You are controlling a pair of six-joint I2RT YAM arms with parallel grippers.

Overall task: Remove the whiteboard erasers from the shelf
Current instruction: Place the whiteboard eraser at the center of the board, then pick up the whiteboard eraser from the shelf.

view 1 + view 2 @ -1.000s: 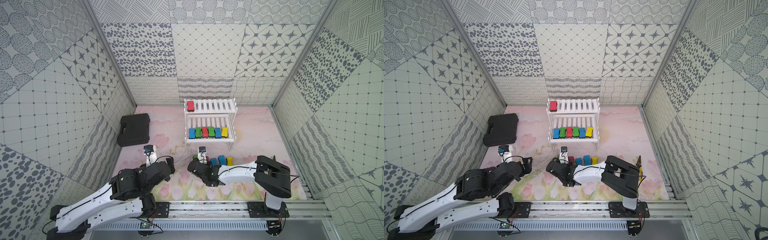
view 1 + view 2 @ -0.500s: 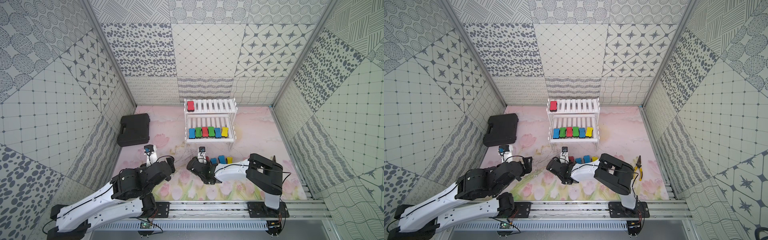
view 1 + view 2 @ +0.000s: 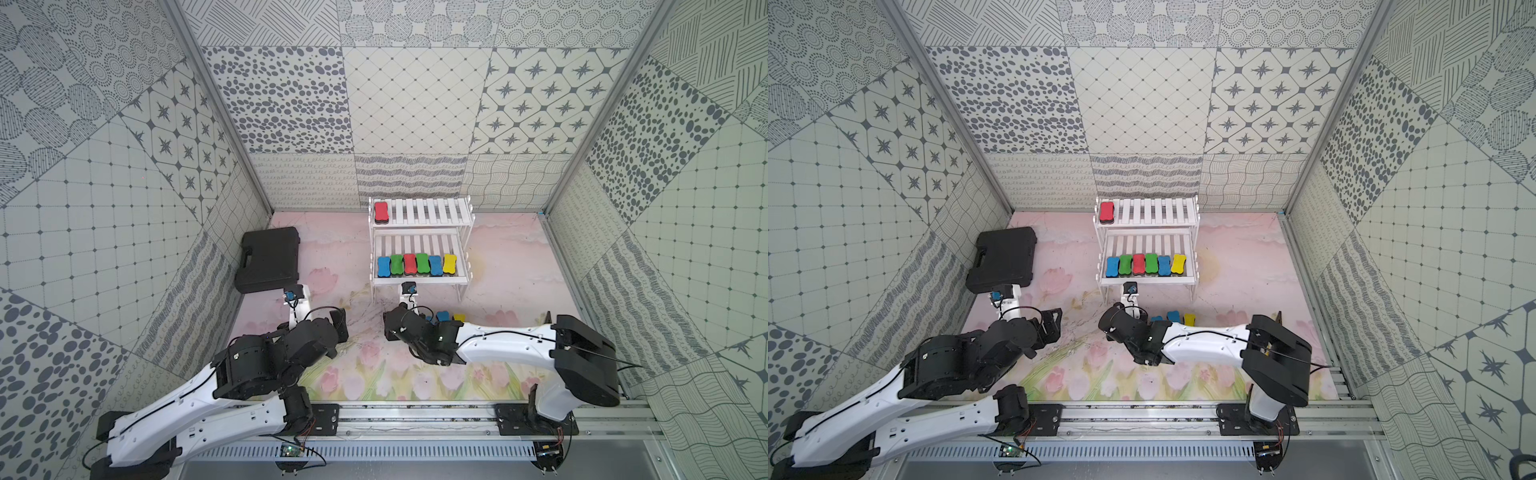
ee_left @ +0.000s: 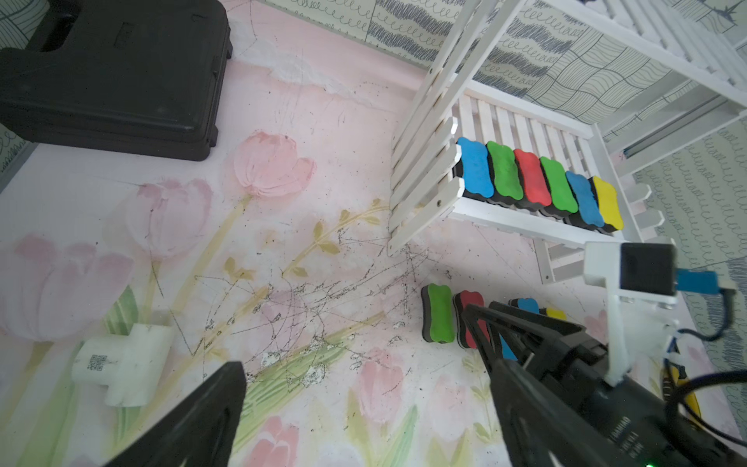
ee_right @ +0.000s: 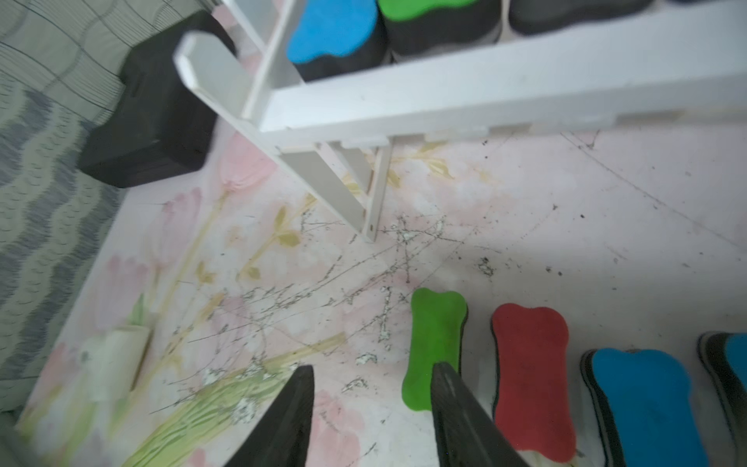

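The white shelf [image 3: 432,212] [image 3: 1158,212] stands at the back. A red eraser [image 3: 380,211] lies on its upper tier. Several whiteboard erasers [image 3: 415,264] [image 4: 537,184] sit in a row on its lower tier. On the mat in front lie a green eraser [image 5: 434,335] [image 4: 438,313], a red one [image 5: 529,364], blue ones [image 5: 642,396] and a yellow one [image 3: 458,318]. My right gripper [image 5: 374,368] [image 3: 392,328] is open and empty, raised over the mat, clear of the green eraser. My left gripper [image 4: 366,364] [image 3: 338,328] is wide open and empty over bare mat to the left.
A black case [image 3: 268,259] [image 4: 113,77] lies at the back left. A small white block with a QR label [image 4: 121,364] sits on the mat near my left gripper. Patterned walls close in on three sides. A metal rail runs along the front.
My right gripper's jaws have opened a little wider, and the green eraser lies free on the mat. The right arm's elbow has swung to the right. The left arm has moved up slightly.
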